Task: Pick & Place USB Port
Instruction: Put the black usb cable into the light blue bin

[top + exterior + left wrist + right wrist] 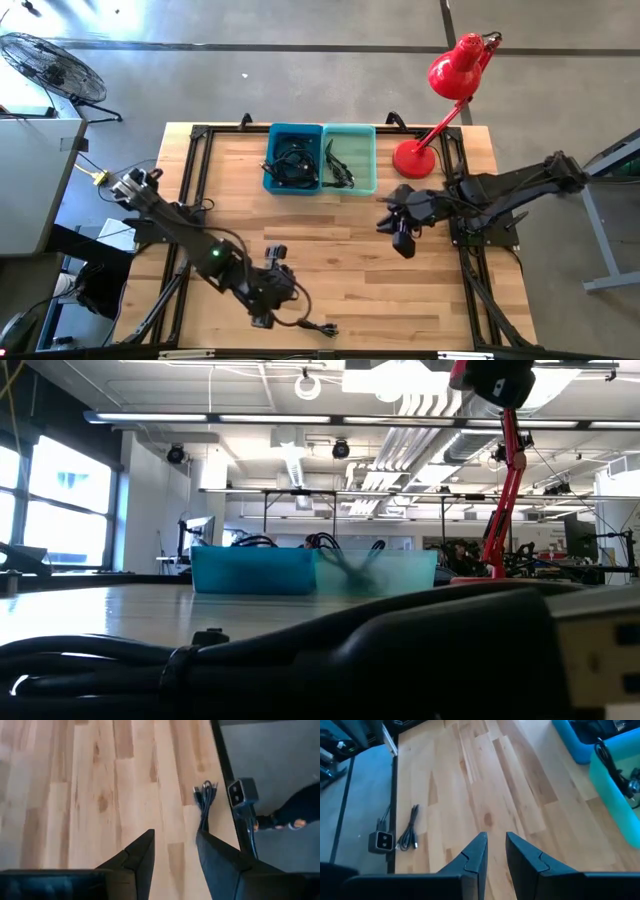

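The left tool hangs with its fingers apart and empty, near the cable at the 6 o'clock edge of the table. I think it is reaching to grab; next it must drop over the cable and close. The cable lies flat, long side 9 to 3 o'clock, plug toward 3. The right tool waits at 3 o'clock, fingers slightly apart.

In the low view a blurred black cable and a dark block fill the foreground, with the left gripper out of view, while in the left wrist view the left gripper shows only its fingers, its body cut off by the edge.
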You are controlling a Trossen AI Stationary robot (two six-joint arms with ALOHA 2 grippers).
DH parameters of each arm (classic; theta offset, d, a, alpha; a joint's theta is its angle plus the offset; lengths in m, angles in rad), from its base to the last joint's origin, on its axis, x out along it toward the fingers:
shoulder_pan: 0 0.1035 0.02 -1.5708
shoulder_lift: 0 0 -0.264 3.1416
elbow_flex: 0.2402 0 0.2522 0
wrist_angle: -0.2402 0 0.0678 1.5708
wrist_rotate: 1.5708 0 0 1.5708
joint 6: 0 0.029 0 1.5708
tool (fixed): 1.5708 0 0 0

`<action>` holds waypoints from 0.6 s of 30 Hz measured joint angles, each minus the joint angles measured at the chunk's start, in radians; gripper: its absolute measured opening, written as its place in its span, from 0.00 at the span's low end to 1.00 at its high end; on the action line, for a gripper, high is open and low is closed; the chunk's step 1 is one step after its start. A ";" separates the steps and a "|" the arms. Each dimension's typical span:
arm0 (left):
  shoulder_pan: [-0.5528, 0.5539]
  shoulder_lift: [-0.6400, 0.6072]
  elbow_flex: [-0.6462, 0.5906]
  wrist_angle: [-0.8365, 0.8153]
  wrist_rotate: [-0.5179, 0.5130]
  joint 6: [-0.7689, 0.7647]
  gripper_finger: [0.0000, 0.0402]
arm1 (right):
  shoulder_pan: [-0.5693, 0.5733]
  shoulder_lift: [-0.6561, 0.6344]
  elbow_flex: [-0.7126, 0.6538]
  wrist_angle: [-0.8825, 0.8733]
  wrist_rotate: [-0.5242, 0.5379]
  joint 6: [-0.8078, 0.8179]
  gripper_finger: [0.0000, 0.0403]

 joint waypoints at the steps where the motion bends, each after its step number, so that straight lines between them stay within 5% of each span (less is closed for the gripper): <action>1: 0.000 0.015 0.000 0.006 0.000 -0.028 0.36 | 0.011 0.000 0.000 0.005 0.013 0.004 0.15; 18: -0.095 0.286 -0.002 0.281 0.065 -0.221 0.36 | 0.225 0.000 0.000 0.109 0.220 0.231 0.15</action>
